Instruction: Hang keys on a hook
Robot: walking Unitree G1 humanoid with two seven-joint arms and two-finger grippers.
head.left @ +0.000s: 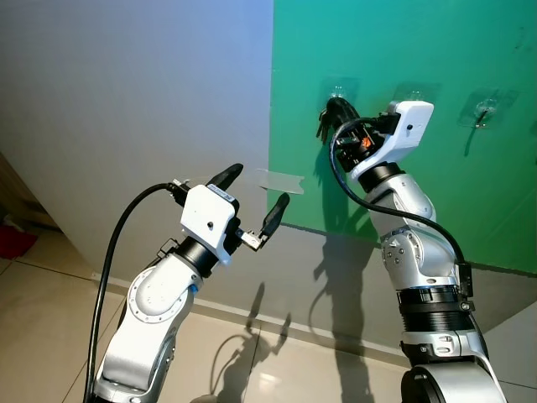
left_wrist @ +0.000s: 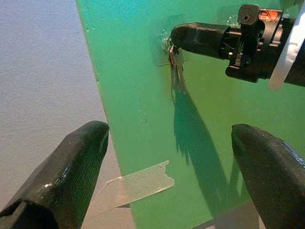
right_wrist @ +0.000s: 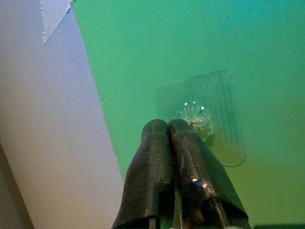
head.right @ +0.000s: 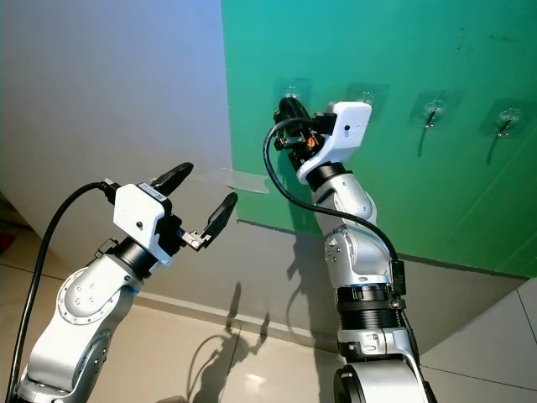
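Right gripper [right_wrist: 169, 125]: we see its two smooth black fingers pressed together, tips at the clear hook [right_wrist: 195, 116] nearest the left edge of the green board [head.left: 470, 210]. From the left wrist camera, the keys [left_wrist: 177, 71] hang as a thin metallic bunch directly below that fingertip, at the hook. We cannot tell whether the fingers still pinch the key ring or merely touch it; the ring itself is too small to make out, and in the right wrist view the fingers cover the keys completely.

The hook sits on a transparent, rectangular adhesive pad with faint vertical ribbing and a glossy domed centre. More pads of the same kind run in a row along the upper part of the board, toward its right edge [head.right: 432, 107]; their hooks are small and partly lost in glare.

The board is matte green and flat, casting sharp arm shadows. Its left edge meets a plain pale wall [head.left: 126, 101], where a strip of translucent tape [left_wrist: 136, 183] with a torn end bridges the seam.

Left gripper [head.left: 256, 193]: held up near the lower left edge of the board, its rounded black fingers spread wide and holding nothing. A thick black cable [head.left: 109, 269] loops behind its wrist. The floor below is glossy tile [head.left: 252, 361].
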